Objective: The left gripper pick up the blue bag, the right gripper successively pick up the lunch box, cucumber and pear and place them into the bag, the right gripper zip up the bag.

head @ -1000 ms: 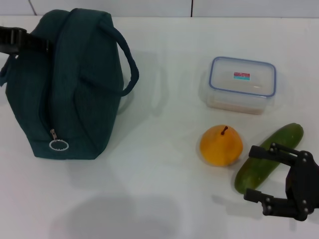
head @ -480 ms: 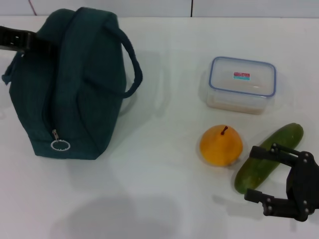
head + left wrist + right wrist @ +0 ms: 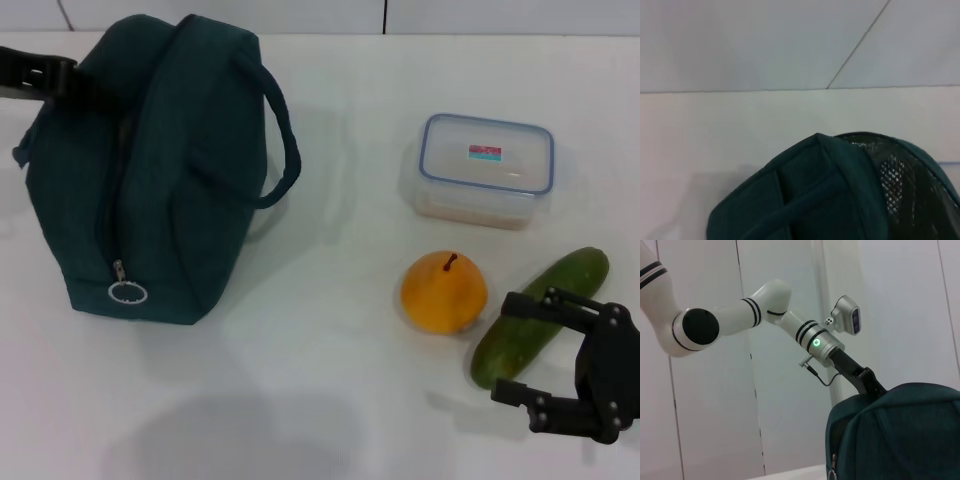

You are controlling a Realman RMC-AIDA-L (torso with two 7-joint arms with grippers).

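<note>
White tabletop [image 3: 330, 350]: left gripper [image 3: 45, 80] clamps blue bag [image 3: 150, 170], lifting step; right gripper [image 3: 560, 365], open beside cucumber, must fetch lunch box [image 3: 485, 170] next.

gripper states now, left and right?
Left gripper: at the blue bag's far end, nearly closed on it.
Right gripper: open, empty, beside the cucumber.

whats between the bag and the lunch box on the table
Nothing: the head view shows only bare white table between the blue bag and the lunch box. The bag's loop handle sticks out toward that gap.
</note>
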